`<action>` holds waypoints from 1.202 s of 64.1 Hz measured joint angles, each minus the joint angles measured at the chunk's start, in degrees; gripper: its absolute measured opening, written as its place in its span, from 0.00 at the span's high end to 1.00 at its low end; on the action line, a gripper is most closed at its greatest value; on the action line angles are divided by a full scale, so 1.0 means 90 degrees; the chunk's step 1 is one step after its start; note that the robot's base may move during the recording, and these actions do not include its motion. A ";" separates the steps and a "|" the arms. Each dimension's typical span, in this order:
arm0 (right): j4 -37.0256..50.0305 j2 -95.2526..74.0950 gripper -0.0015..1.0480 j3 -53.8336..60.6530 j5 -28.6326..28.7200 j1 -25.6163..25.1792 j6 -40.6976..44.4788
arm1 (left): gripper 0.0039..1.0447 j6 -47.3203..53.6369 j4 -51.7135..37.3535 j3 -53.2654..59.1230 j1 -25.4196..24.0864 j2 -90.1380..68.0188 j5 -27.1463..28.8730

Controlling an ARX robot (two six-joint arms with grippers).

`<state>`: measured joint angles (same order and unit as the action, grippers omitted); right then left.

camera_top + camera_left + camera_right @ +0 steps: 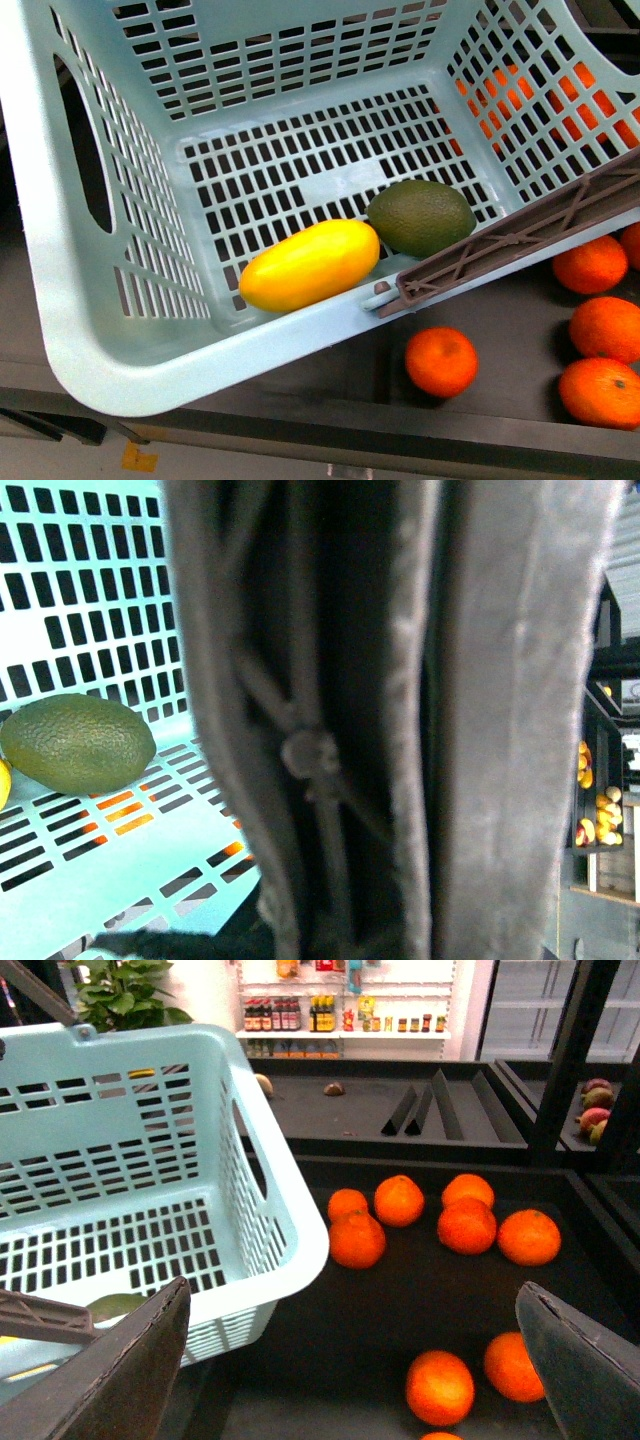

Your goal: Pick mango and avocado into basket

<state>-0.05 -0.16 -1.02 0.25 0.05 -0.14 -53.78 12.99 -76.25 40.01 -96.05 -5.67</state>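
Dark display trays (420, 1110) front a white wall of bottle-lined shelves (340, 1020) (brightly lit).

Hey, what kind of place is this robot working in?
Most likely a grocery store's produce section: loose oranges lie in a dark display bin, shelves of bottles line the back wall, and a shopping basket holds fruit.

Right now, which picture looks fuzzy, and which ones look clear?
Left wrist view: the basket handle fills the frame, very close and blurry, while the avocado behind is sharper. Front view: crisp and evenly lit, mango slightly shiny. Right wrist view: oranges clear, gripper fingers dark at the edges.
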 joint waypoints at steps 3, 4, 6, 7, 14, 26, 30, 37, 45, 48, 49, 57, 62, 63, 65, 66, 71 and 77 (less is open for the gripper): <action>0.0000 0.0000 0.08 0.0002 0.0032 -0.0007 0.0000 | 0.86 -0.0005 0.0000 0.0000 -0.0061 0.0000 0.0073; 0.0000 0.0000 0.08 0.0002 0.0022 -0.0007 0.0000 | 0.86 -0.0002 0.0000 0.0000 -0.0066 0.0000 0.0097; 0.0000 0.0000 0.08 0.0002 0.0017 -0.0007 0.0000 | 0.86 0.0041 0.0000 0.0000 -0.0070 0.0002 0.0168; 0.0000 0.0000 0.08 0.0002 0.0015 -0.0007 0.0000 | 0.86 0.0056 0.0000 0.0000 -0.0070 0.0002 0.0185; -0.0002 0.0000 0.08 0.0002 0.0005 -0.0007 -0.0002 | 0.86 0.0107 0.0000 0.0000 -0.0066 0.0000 0.0119; -0.0002 0.0000 0.08 0.0002 -0.0002 -0.0007 0.0000 | 0.86 -0.1326 -0.0180 -0.0138 0.0051 -0.0214 0.1484; 0.0000 0.0000 0.08 0.0002 -0.0005 -0.0007 -0.0002 | 0.86 -0.1875 -0.0306 -0.0350 -0.0066 -0.0469 0.1685; -0.0002 0.0000 0.08 0.0002 -0.0027 -0.0007 -0.0002 | 0.86 -0.2322 -0.0408 -0.0661 -0.0427 -0.0901 0.1690; 0.0000 0.0000 0.08 0.0002 -0.0024 -0.0007 0.0000 | 0.86 -0.2521 -0.0495 -0.0877 -0.0840 -0.1445 0.1719; -0.0002 0.0000 0.08 0.0002 -0.0024 -0.0007 -0.0002 | 0.86 -0.2608 -0.0556 -0.0940 -0.1003 -0.1668 0.1783; -0.0002 0.0000 0.08 0.0002 -0.0024 -0.0007 0.0000 | 0.86 -0.2635 -0.0593 -0.0959 -0.1064 -0.1751 0.1804; -0.0002 0.0000 0.08 0.0002 -0.0024 -0.0007 0.0000 | 0.86 -0.3116 -0.0821 -0.1110 -0.1445 -0.2397 0.1923; -0.0002 0.0000 0.08 0.0002 -0.0024 -0.0007 0.0000 | 0.86 -0.3534 -0.0930 -0.1175 -0.1625 -0.2771 0.1926; -0.0002 0.0000 0.08 0.0002 -0.0024 -0.0007 -0.0002 | 0.86 -0.3553 -0.0942 -0.1180 -0.1639 -0.2807 0.1926; -0.0002 0.0000 0.08 0.0002 -0.0024 -0.0007 -0.0002 | 0.86 -0.3723 -0.1003 -0.1185 -0.1693 -0.2929 0.1938; -0.0002 0.0000 0.08 0.0002 -0.0024 -0.0007 -0.0002 | 0.86 -0.3762 -0.1015 -0.1185 -0.1705 -0.2960 0.1945; -0.0002 0.0000 0.08 0.0002 -0.0027 -0.0007 0.0000 | 0.86 -0.4070 -0.1107 -0.1192 -0.1780 -0.3206 0.1960; -0.0002 0.0000 0.08 0.0002 -0.0024 -0.0007 -0.0002 | 0.86 -0.4386 -0.1304 -0.1205 -0.1824 -0.3266 0.1945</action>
<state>-0.08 -0.16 -0.99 0.03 -0.01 -0.16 -93.25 1.26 -87.09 23.59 -125.45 11.84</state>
